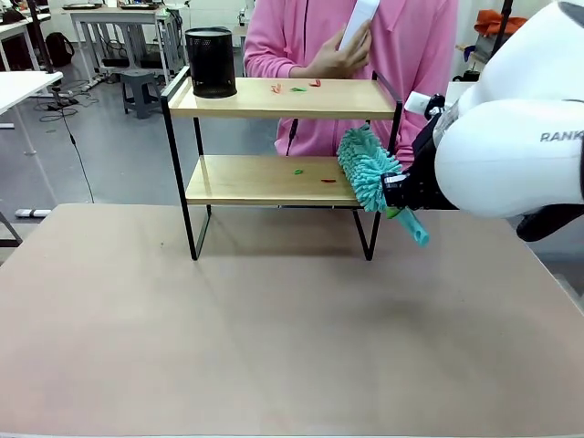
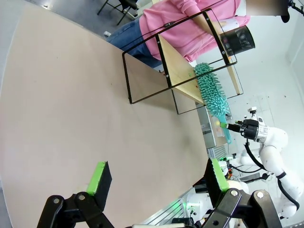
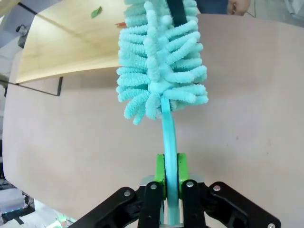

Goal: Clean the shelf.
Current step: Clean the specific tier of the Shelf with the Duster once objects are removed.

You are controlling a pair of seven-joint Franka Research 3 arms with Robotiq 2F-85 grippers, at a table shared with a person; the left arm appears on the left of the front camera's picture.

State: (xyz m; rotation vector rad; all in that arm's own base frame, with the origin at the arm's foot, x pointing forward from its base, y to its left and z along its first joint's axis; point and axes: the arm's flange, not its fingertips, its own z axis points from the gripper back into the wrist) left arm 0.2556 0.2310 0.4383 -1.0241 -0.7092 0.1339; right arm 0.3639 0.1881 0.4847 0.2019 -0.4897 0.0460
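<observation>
The shelf point(image 1: 246, 99) stands at the table's far side, two wooden boards in a black frame. Small red and green scraps point(image 1: 298, 88) lie on its top board, and a few more scraps point(image 1: 297, 171) on the lower board point(image 1: 237, 181). My right gripper point(image 3: 171, 176) is shut on the handle of a teal fluffy duster point(image 3: 161, 61). The duster head point(image 1: 367, 169) rests at the right end of the lower board, beside a red scrap point(image 1: 328, 180). My left gripper point(image 2: 157, 175) hangs open over the table, well away from the shelf point(image 2: 183, 71), with nothing between its fingers.
A black mesh cup point(image 1: 211, 62) stands on the top board's left end. A person in a pink top point(image 1: 411, 46) stands close behind the shelf, one hand point(image 1: 336, 59) raised with a white object. The brown table point(image 1: 274, 338) stretches bare in front of the shelf.
</observation>
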